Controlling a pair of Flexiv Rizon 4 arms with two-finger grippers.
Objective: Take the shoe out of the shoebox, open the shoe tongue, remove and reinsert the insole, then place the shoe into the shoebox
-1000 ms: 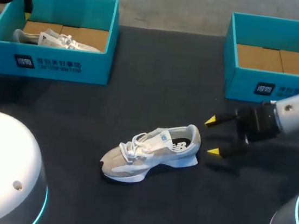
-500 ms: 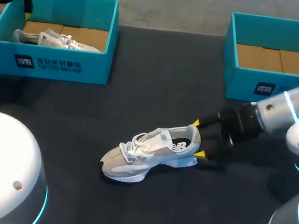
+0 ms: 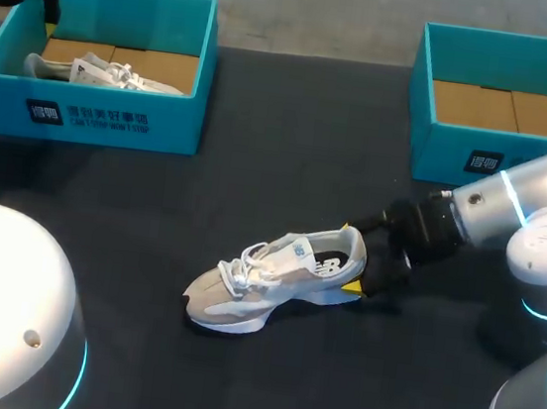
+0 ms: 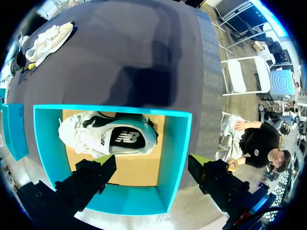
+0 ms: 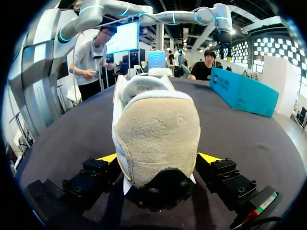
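Note:
A grey and white sneaker [image 3: 275, 275] lies on its sole in the middle of the black table, toe toward the front left. My right gripper [image 3: 350, 258] is open and straddles its heel. In the right wrist view the suede heel [image 5: 156, 139] sits between the yellow tips of the right gripper [image 5: 158, 158], close to both. My left gripper [image 4: 151, 163] hangs open above the left teal shoebox [image 3: 94, 118], where a second white shoe [image 4: 108, 136] lies on its sole. The right teal shoebox [image 3: 460, 148] shows only its cardboard bottom.
My arms' white rounded bases [image 3: 1, 311] take up the front corners. The two boxes stand along the back edge. Bare black table lies between them and around the sneaker.
My right gripper has moved left along the table to the sneaker's heel, which now sits between its open fingers. The shoe and the left arm have not moved.

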